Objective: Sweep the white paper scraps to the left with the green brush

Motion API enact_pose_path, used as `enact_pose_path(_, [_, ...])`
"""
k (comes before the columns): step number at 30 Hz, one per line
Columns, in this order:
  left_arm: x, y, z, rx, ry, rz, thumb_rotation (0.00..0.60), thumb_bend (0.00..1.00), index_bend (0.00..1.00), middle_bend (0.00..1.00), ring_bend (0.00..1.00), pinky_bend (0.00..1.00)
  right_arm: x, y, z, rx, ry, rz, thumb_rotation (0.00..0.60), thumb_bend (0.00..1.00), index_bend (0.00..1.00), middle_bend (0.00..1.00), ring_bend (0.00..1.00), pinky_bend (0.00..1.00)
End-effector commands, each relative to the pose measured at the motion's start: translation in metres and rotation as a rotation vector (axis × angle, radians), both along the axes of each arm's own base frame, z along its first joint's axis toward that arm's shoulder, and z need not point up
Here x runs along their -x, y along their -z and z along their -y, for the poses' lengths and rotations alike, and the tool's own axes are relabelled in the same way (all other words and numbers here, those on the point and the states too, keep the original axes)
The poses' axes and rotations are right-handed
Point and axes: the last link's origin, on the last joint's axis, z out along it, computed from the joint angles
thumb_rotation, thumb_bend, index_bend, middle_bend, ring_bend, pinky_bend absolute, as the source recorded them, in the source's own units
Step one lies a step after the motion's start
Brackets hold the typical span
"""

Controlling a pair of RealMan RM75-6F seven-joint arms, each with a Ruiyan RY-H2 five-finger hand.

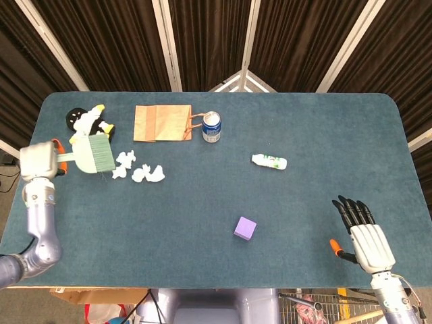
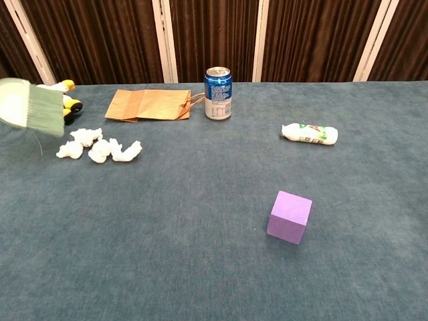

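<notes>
My right hand (image 1: pixel 361 237) rests nearest me at the table's near right corner, fingers spread, holding nothing; my left hand (image 1: pixel 39 162) grips the green brush (image 1: pixel 91 153) by its handle, head pointing right; the white paper scraps (image 1: pixel 138 169) lie just right of its bristles.

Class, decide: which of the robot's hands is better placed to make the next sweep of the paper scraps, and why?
Left. The left hand holds the green brush just beside the paper scraps; the right hand is empty, far across the table.
</notes>
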Motion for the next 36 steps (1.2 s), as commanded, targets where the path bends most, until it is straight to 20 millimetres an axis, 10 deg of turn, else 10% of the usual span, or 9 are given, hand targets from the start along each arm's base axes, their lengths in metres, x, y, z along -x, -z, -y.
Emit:
enact_pose_path(1, [-0.013,-0.005,-0.003,-0.013,0.044,0.059,0.6,0.81,0.81,1.0,1.0,1.0,0.0,0.0,0.0,0.0,-0.002,-0.002,0.6,0.34,0.0,0.0,0.0,0.0])
enact_pose_path(14, [-0.097,0.103,0.004,0.216,0.187,0.149,0.6,0.81,0.81,1.0,1.0,1.0,0.001,0.0,0.001,0.0,0.006,0.003,0.6,0.34,0.0,0.0,0.0,0.0])
enact_pose_path(21, [-0.111,0.143,0.013,0.268,0.172,0.158,0.6,0.81,0.81,1.0,1.0,1.0,0.002,-0.001,0.001,-0.002,0.007,0.006,0.6,0.34,0.0,0.0,0.0,0.0])
enact_pose_path(27, [-0.086,0.138,0.014,0.258,0.113,0.081,0.6,0.81,0.81,1.0,1.0,1.0,0.003,-0.002,0.001,-0.001,0.01,0.007,0.6,0.34,0.0,0.0,0.0,0.0])
enact_pose_path(36, [-0.018,0.081,0.008,0.145,-0.029,-0.007,0.6,0.81,0.81,1.0,1.0,1.0,0.001,-0.001,-0.001,-0.002,0.006,0.001,0.6,0.34,0.0,0.0,0.0,0.0])
